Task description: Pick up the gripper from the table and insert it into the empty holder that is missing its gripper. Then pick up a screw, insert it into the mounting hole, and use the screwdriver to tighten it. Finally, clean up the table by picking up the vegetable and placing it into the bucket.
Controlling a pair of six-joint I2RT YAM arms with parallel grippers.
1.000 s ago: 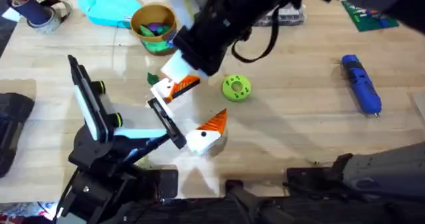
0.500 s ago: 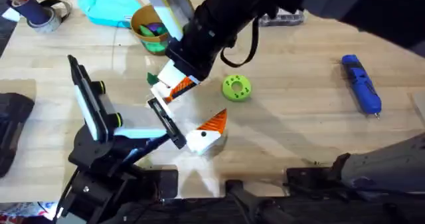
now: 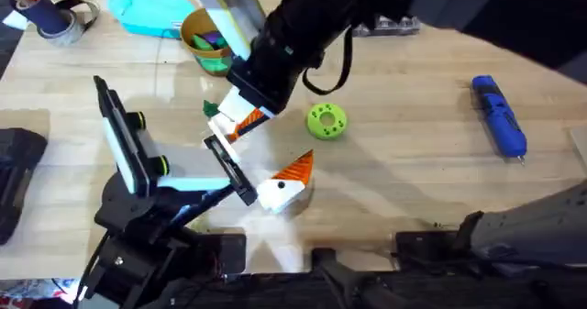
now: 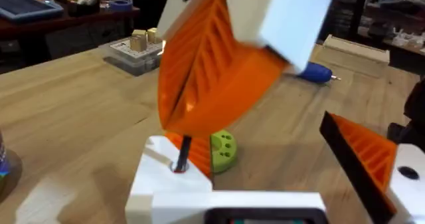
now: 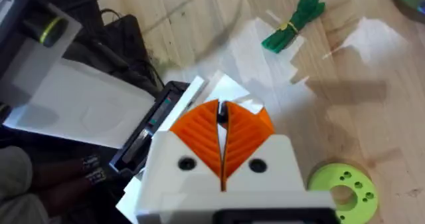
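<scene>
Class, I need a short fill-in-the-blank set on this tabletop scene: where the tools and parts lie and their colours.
1. The screwdriver lying at the table's right side is coloured ____.
2. The holed disc is lime-____.
3. The bucket stands beside a light-blue ____.
4. The ribbed finger of the left gripper open above the table is coloured ____.

Missing words: blue; green; pouch; orange
</scene>
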